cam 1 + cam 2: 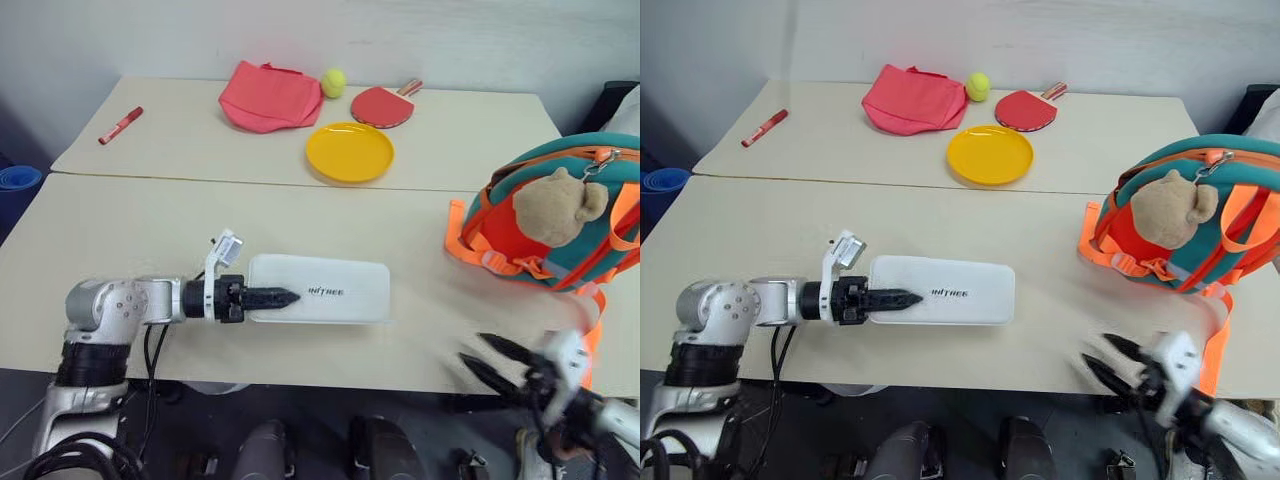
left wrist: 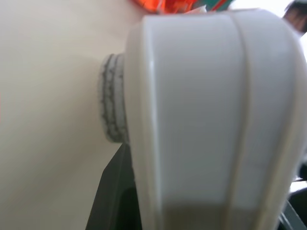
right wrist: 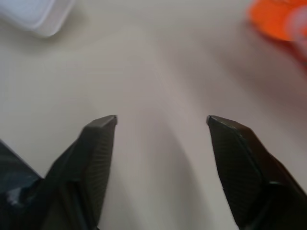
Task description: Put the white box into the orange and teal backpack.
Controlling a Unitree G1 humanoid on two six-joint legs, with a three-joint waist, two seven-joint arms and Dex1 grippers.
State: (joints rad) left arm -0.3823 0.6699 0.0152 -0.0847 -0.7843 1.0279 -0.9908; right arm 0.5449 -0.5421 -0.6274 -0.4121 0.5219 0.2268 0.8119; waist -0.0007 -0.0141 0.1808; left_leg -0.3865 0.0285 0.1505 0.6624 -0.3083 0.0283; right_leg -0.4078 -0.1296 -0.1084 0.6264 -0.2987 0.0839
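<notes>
Two beige desks (image 1: pixel 120 230) butted together against white wall. White box (image 1: pixel 330 290) flat near front edge, pinched at end by level left pincer (image 1: pixel 285 297). Right pincer (image 3: pixel 160 124) spread, low beside orange and teal backpack (image 1: pixel 560 225).

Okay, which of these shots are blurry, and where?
Both eye views: the right gripper is smeared, the box and backpack sharp. Left wrist view: the box fills it, soft. Right wrist view: the table is streaked, the jaws sharp.

Looks like a lab or test room: 2 plain beige tables (image 1: pixel 120 230) pushed together against a bare white wall (image 1: pixel 400 30), staged props toward 12 o'clock, yellow plate (image 1: pixel 350 152), ping-pong paddle (image 1: pixel 385 106), tennis ball (image 1: pixel 333 82), red marker (image 1: pixel 120 126).
</notes>
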